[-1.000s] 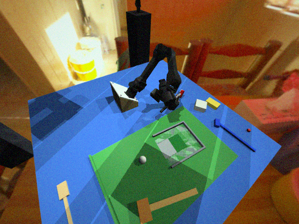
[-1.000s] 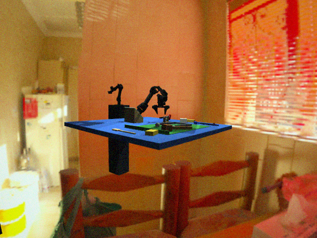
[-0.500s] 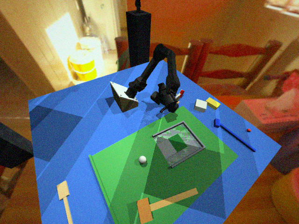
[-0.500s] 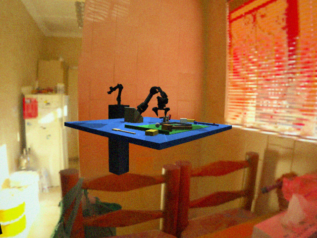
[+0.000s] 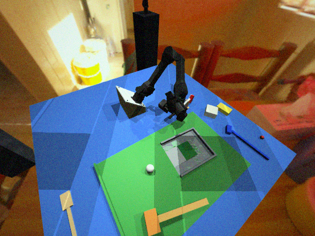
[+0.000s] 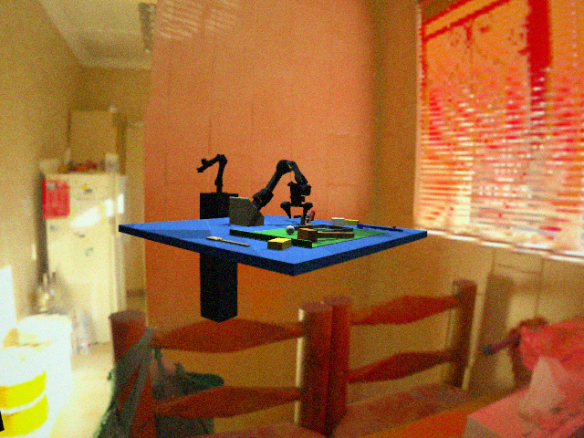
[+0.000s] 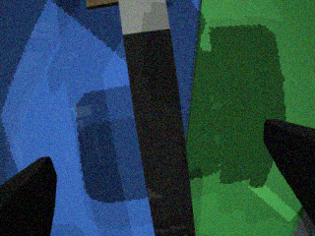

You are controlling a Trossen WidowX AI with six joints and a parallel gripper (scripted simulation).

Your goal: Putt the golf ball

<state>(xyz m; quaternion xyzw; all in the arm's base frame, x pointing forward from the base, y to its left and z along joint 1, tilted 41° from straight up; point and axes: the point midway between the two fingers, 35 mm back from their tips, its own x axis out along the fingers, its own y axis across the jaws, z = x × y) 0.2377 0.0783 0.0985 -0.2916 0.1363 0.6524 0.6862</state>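
The red putter (image 5: pixel 190 98) rests in a small wooden stand on the blue table (image 5: pixel 66 142) at the far edge of the green mat (image 5: pixel 127 183). Only its red head and white shaft show past my arm in the top view. My gripper (image 5: pixel 177 115) (image 6: pixel 301 210) (image 7: pixel 161 149) is open and empty, one finger on each side of the grip, just above it. The white golf ball (image 5: pixel 150 167) (image 6: pixel 290 230) rests on the mat, left of the grey ramp frame (image 5: pixel 203 142) around the raised green (image 5: pixel 187 150).
A blue putter (image 5: pixel 246 143) and a small red cube (image 5: pixel 262 137) lie at the right. A white block (image 5: pixel 211 110) and a yellow block (image 5: pixel 224 108) sit near the red putter. Two tan putters (image 5: pixel 175 213) (image 5: pixel 67 203) lie at the front. A grey wedge (image 5: pixel 128 101) stands by the arm's base.
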